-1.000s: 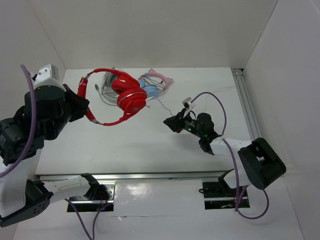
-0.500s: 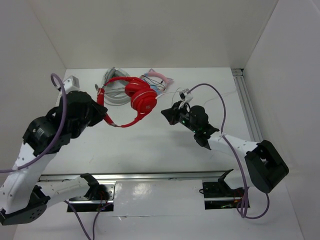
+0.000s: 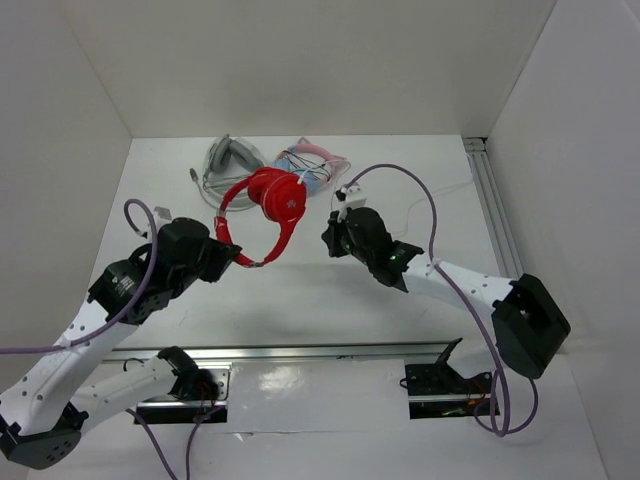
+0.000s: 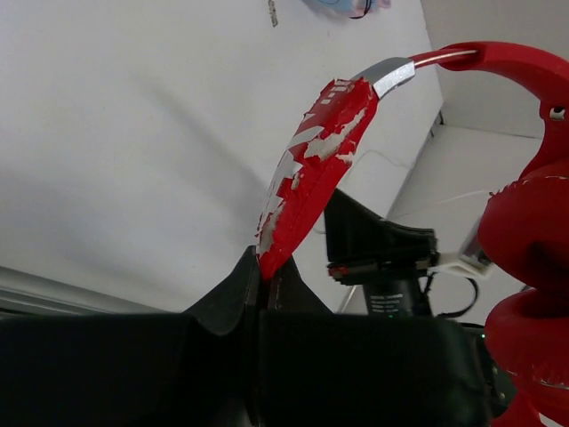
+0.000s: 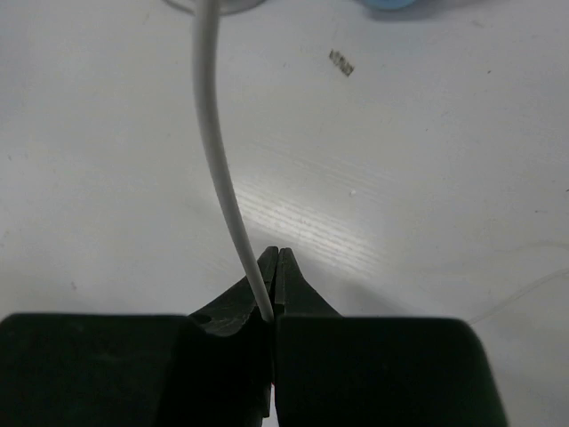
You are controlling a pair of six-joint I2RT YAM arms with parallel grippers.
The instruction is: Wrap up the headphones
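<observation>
The red headphones (image 3: 277,198) hang above the table's back middle, earcups folded together at the top. My left gripper (image 3: 236,256) is shut on the lower end of their headband. The left wrist view shows that band (image 4: 311,169), its red coating flaking, rising out of the closed left gripper (image 4: 264,269), with the earcups (image 4: 532,240) at the right. My right gripper (image 3: 331,240) sits just right of the headphones. In the right wrist view it (image 5: 274,260) is shut on the thin white cable (image 5: 218,160), which runs up and out of the frame.
Grey-white headphones (image 3: 226,158) and light-blue and pink cat-ear headphones (image 3: 314,160) lie at the back of the table behind the red pair. A metal rail (image 3: 495,205) runs along the right edge. White walls close in both sides and the back.
My left arm has come down and toward the centre, bringing the red headphones right. My right gripper has moved left toward them and closed on the white cable.
</observation>
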